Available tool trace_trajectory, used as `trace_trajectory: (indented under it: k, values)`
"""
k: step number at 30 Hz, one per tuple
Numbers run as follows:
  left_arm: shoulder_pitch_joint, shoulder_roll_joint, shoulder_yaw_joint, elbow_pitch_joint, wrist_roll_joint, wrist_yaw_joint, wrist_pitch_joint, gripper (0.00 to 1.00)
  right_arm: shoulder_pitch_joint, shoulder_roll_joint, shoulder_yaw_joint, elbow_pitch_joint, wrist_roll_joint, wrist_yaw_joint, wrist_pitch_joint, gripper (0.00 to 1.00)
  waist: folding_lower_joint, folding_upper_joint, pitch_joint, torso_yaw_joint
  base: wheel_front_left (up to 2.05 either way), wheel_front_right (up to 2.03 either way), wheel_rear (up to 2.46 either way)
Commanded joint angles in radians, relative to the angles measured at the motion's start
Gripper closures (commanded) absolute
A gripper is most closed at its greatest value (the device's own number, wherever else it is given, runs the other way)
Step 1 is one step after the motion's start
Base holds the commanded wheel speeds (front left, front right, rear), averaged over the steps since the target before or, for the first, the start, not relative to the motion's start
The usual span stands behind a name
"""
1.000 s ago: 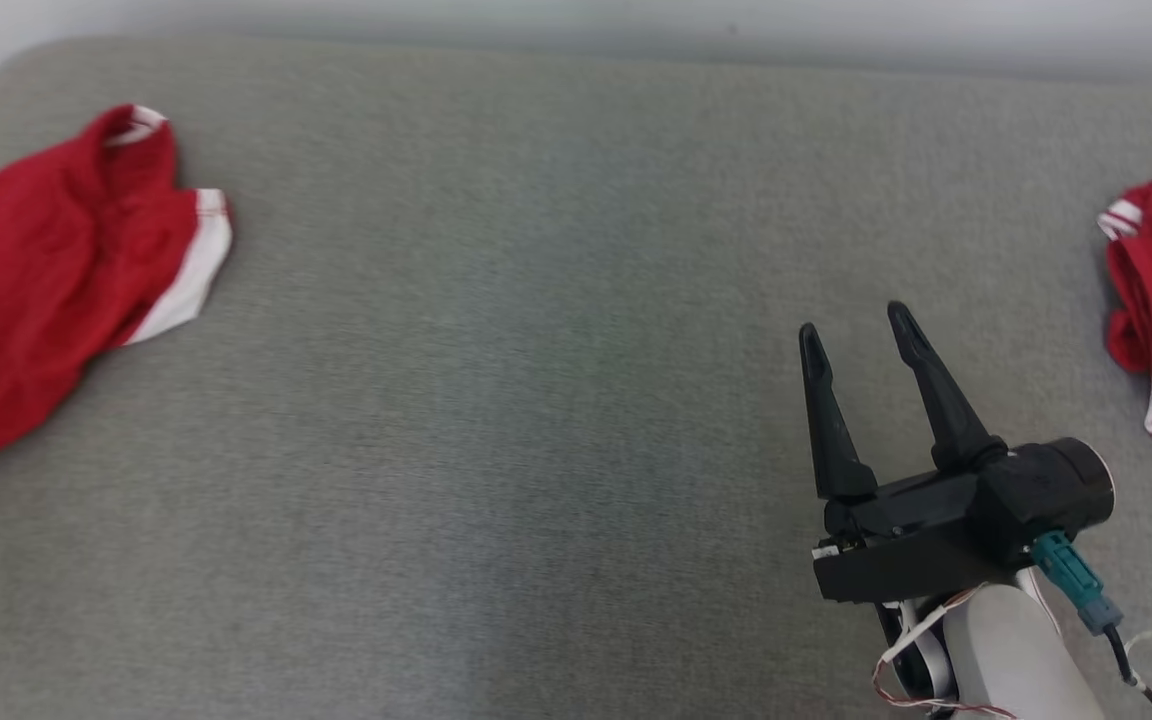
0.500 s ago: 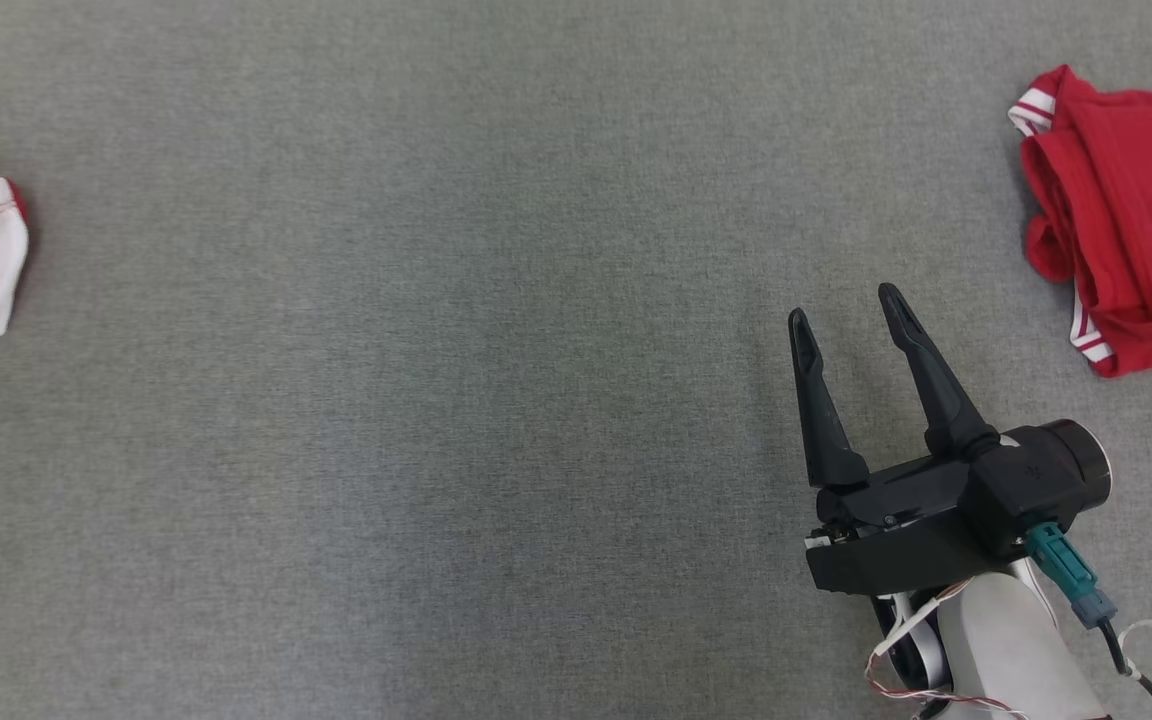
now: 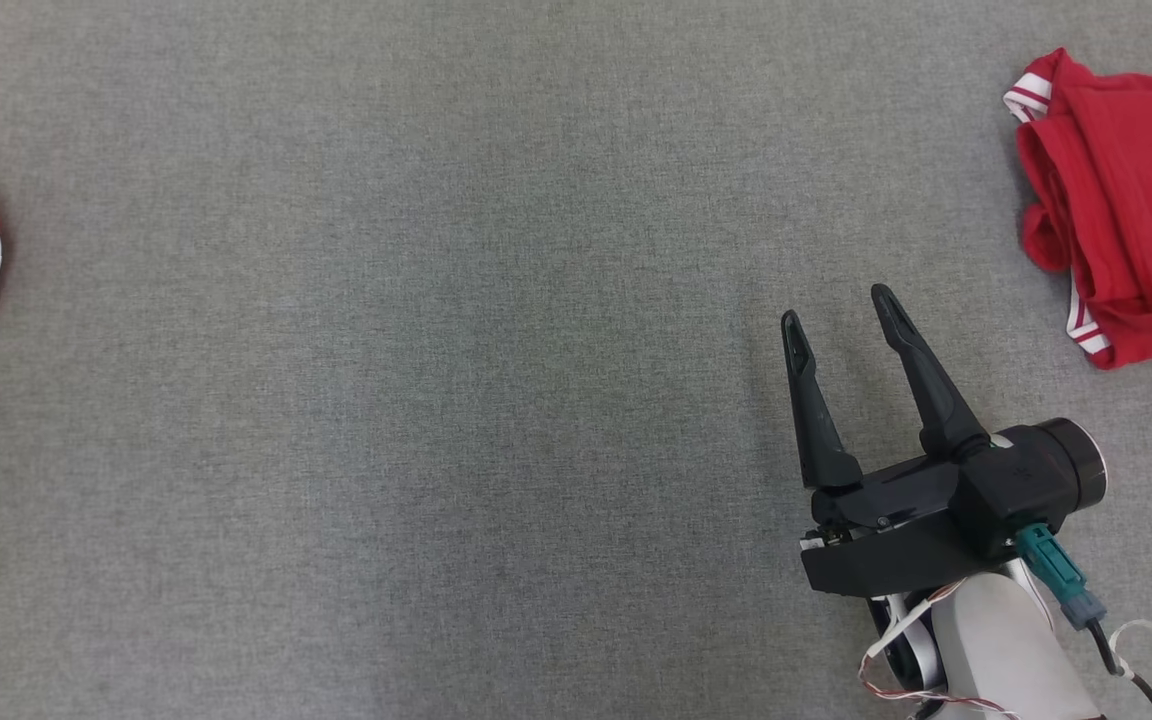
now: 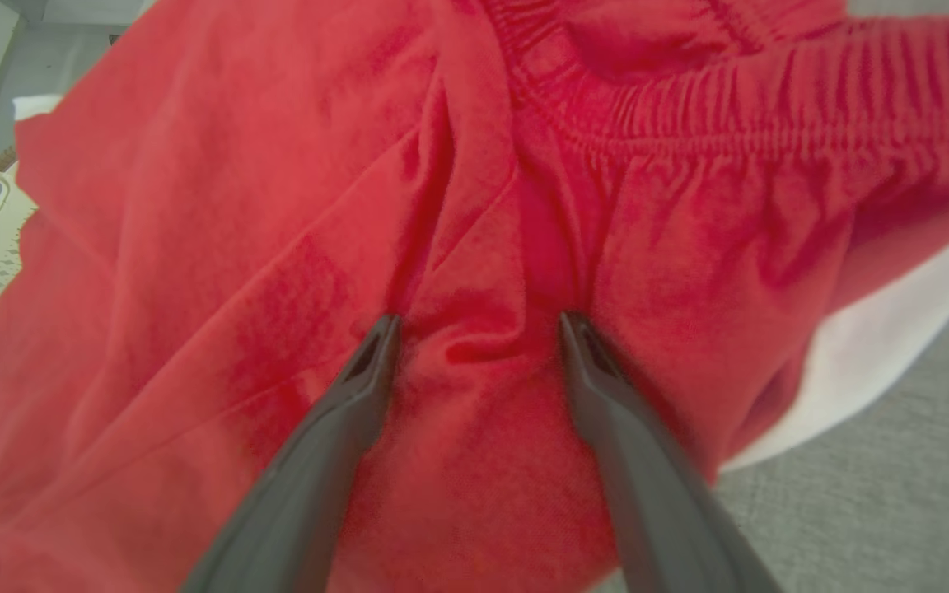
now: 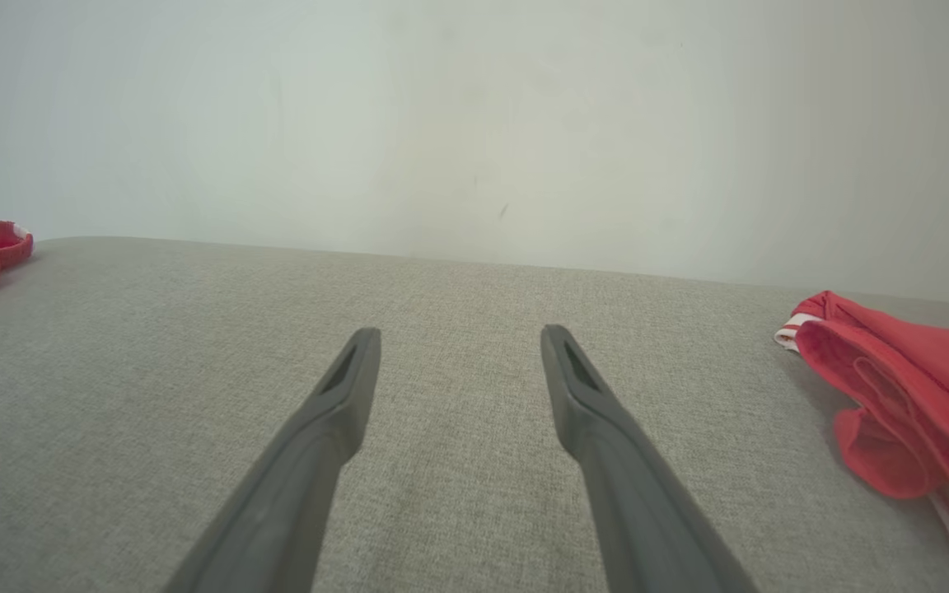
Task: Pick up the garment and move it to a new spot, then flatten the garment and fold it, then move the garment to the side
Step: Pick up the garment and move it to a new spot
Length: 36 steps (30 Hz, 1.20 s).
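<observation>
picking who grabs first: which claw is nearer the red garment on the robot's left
Left. The left claw is directly over that red garment, tips at its folds; the right claw is far off across the grey surface.

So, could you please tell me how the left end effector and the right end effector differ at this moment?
The left end effector is over a crumpled red garment, fingers either side of a fold; the right end effector is over the bare grey surface, a second red garment lying apart to its right. The left points at cloth; the right points along the surface toward a wall. Both are open and hold nothing.
</observation>
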Motion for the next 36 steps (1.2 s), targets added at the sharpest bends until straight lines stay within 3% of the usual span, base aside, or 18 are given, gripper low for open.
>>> trace_trajectory:
  k: [1,2,3,4,9,18,25,33,36]
  values:
    - [0.058,-0.033,-0.031,0.030,-0.006,0.002,0.039,0.24,-0.006,0.000,0.001,0.001,-0.007,-0.003,0.000,0.00,0.0001,0.0001,-0.003,0.002,0.00,0.00,0.00]
    - [0.055,-0.034,-0.039,0.020,-0.005,0.001,0.027,0.55,-0.005,0.000,-0.001,0.003,-0.008,-0.003,0.000,0.00,0.0001,0.0001,-0.004,0.005,0.00,0.00,0.00]
    - [0.051,-0.031,-0.042,0.016,-0.007,0.001,0.010,0.97,-0.005,0.000,-0.001,0.005,-0.008,-0.003,0.000,0.00,0.0001,0.0001,-0.006,0.007,0.00,0.00,0.00]
    - [0.050,-0.032,-0.048,0.008,-0.009,0.001,0.004,1.00,-0.005,0.000,-0.002,0.008,-0.010,-0.003,0.000,0.00,0.0001,0.0001,-0.009,0.011,0.00,0.00,0.00]
    - [0.024,-0.003,-0.067,-0.043,-0.015,0.002,-0.086,1.00,-0.001,0.000,-0.003,0.021,-0.001,-0.003,0.000,0.00,0.0001,0.0001,-0.040,0.025,0.00,0.00,0.00]
    - [-0.035,-0.008,-0.068,-0.212,-0.123,0.002,-0.248,1.00,0.043,-0.001,-0.028,0.049,0.045,-0.003,0.000,0.00,0.0001,0.0001,-0.155,0.041,0.00,0.00,0.00]
    - [-0.056,0.015,-0.118,-0.378,-0.123,0.002,-0.309,1.00,0.081,0.000,-0.054,0.059,0.070,-0.003,0.000,0.00,0.0001,0.0001,-0.218,0.013,0.00,0.00,0.00]
    - [-0.049,-0.018,-0.140,-0.527,-0.117,0.010,-0.331,1.00,0.114,0.000,-0.083,0.058,0.091,-0.003,0.000,0.00,0.0001,0.0001,-0.246,-0.038,0.00,0.00,0.00]
    - [-0.041,-0.041,-0.153,-0.598,-0.110,0.032,-0.334,1.00,0.119,0.000,-0.094,0.059,0.100,-0.003,0.000,0.00,0.0001,0.0001,-0.252,-0.063,0.00,0.00,0.00]
